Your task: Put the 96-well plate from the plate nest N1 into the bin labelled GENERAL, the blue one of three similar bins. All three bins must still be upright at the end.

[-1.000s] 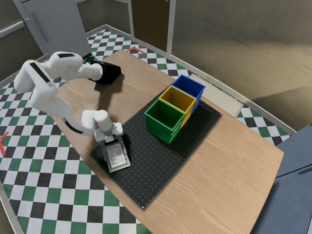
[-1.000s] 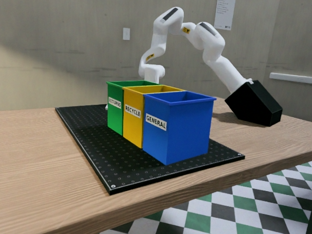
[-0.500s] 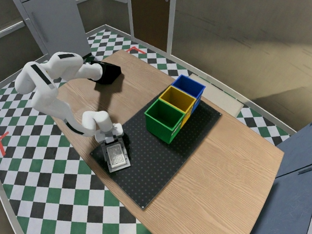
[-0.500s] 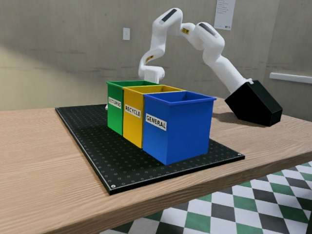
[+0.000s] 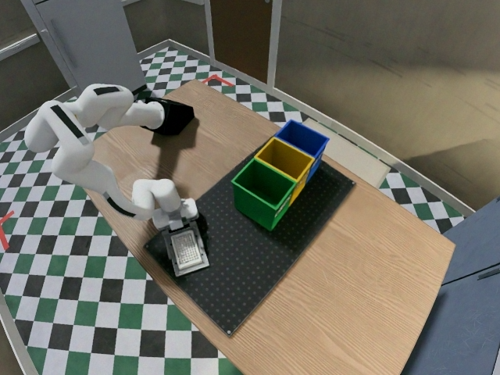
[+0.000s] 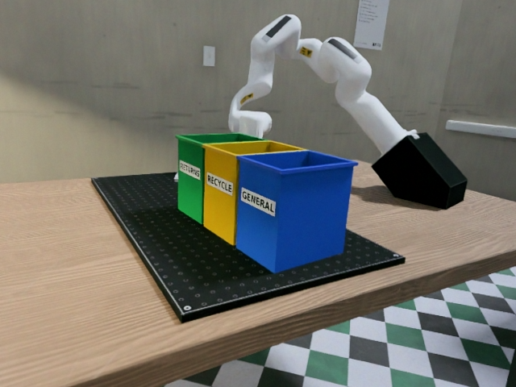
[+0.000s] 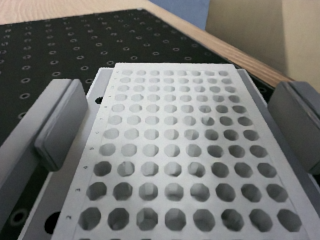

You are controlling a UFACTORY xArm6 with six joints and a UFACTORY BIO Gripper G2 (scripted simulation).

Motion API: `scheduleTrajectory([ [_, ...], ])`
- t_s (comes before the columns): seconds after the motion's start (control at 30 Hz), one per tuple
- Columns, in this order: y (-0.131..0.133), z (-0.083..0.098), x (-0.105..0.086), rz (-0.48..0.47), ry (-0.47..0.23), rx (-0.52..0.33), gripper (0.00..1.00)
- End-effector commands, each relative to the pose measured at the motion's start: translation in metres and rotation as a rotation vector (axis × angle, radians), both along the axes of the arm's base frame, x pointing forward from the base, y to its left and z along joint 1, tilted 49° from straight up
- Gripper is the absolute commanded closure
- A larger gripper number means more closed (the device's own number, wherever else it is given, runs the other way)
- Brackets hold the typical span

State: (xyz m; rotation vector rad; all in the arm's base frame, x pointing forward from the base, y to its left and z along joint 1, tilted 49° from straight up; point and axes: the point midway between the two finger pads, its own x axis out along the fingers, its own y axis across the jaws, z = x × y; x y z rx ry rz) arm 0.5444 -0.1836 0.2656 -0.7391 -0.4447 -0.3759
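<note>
Plate sat in its nest, left on the board in the top view; gripper fingers spread, one either side, visibly apart from it; blue bin upright.

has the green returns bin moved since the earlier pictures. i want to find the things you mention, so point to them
No, the green RETURNS bin (image 5: 258, 198) (image 6: 190, 183) has not moved: it sits at the same spot on the black perforated board (image 5: 258, 274) (image 6: 137, 233).
</note>
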Motion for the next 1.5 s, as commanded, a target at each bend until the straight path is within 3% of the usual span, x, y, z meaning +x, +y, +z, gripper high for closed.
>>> scheduleTrajectory([
  [0.0,0.0005,0.0009,0.0004,0.001,-0.002,0.000,0.63],
  [0.33,0.0005,0.0010,0.0004,0.001,-0.002,0.000,0.63],
  [0.37,0.0005,0.0010,0.0004,0.001,-0.002,0.000,1.00],
  [1.47,0.0005,0.0010,0.0004,0.001,-0.002,0.000,1.00],
])
